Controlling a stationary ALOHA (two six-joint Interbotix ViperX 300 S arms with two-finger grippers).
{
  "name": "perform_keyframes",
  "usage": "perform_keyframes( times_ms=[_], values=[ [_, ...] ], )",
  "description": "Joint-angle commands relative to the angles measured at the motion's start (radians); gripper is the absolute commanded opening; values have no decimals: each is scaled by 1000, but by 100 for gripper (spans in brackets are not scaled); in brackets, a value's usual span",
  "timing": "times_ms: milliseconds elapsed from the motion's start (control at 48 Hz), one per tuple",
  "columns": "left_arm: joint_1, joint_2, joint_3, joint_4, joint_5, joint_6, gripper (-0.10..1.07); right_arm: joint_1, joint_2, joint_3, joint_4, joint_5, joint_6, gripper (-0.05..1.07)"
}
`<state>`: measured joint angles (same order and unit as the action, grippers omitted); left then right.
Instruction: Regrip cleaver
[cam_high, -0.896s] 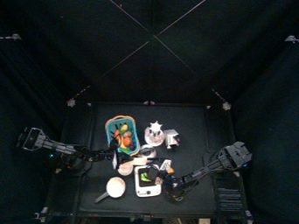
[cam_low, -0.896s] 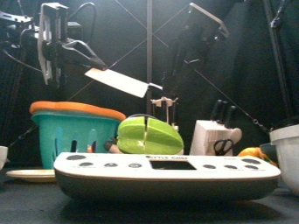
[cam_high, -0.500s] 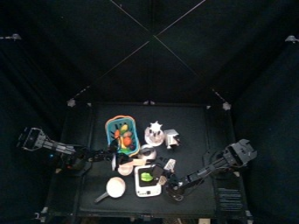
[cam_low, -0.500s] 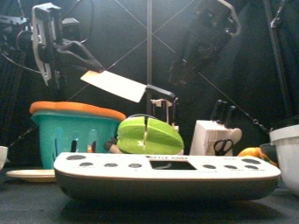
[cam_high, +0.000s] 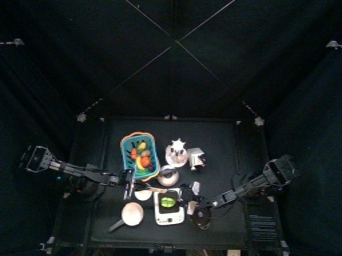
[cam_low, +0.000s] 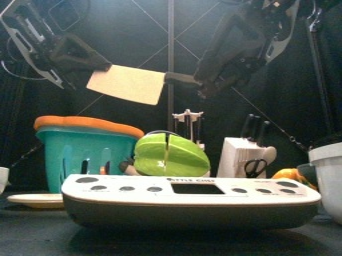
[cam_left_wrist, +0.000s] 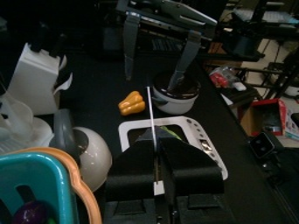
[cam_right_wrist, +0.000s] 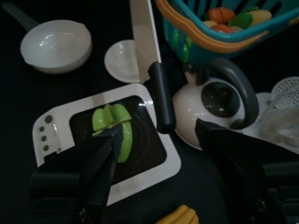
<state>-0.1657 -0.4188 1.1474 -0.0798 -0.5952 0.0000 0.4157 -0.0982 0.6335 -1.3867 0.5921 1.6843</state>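
Cleaver (cam_low: 127, 84) aloft, clamped by left gripper (cam_left_wrist: 156, 171)

Held edgewise above the surface, over the white scale (cam_low: 190, 200), at about 10 o'clock in the front view. Right gripper (cam_right_wrist: 158, 140) spread wide, holding nothing, hovering around the black handle (cam_right_wrist: 165, 96).

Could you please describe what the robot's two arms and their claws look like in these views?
Both arms are black and slender, built of jointed segments with dark cables looped alongside. The left claw ends in two flat black fingers. The right claw has two broad, matte black fingers tapering toward their tips. No markings are readable on either.
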Motion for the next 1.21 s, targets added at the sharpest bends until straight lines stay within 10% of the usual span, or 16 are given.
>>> perform_keyframes(
  times_ms=[0,1188],
  values=[
    [-3,20,-11,6,-51,-2,32,-17,-34,-5,-28,-8,26,96],
    [-2,112,-63,6,-91,0,32,-55,-34,14,-54,-51,97,62]
  ],
)
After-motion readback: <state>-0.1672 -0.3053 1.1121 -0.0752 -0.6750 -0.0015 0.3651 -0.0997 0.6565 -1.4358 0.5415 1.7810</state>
